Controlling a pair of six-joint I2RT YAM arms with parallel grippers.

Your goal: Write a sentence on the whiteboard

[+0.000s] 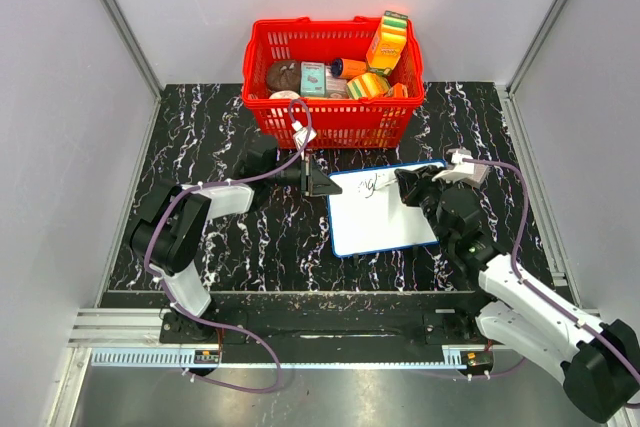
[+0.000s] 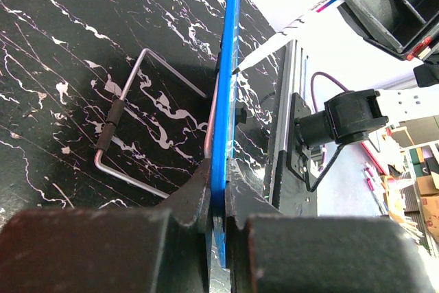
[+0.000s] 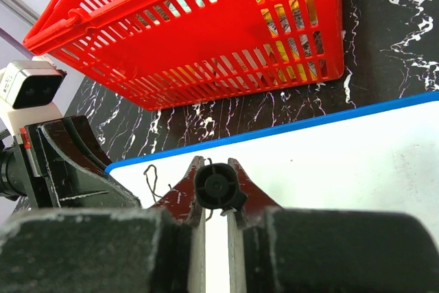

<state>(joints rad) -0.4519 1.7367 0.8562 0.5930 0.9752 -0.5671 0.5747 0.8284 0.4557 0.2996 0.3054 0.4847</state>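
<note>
1. Left gripper [image 2: 218, 183] clamps the blue left rim of the flat white rectangular whiteboard [image 1: 385, 222], mid-table, just this side of the red plastic basket [image 1: 335, 122].
2. Right gripper [image 3: 218, 204] pinches a white marker pen [image 2: 288, 36], tip beside thin black handwritten lettering [image 1: 368, 185].

Overhead camera looks down from behind; close wrist cameras share the whiteboard [image 1: 380, 222].

whiteboard [image 1: 390, 227]: smooth, glossy; basket [image 1: 340, 122]: moulded plastic; tabletop [image 1: 270, 257]: polished marble-look; wire stand [image 2: 127, 84]: metal
</note>
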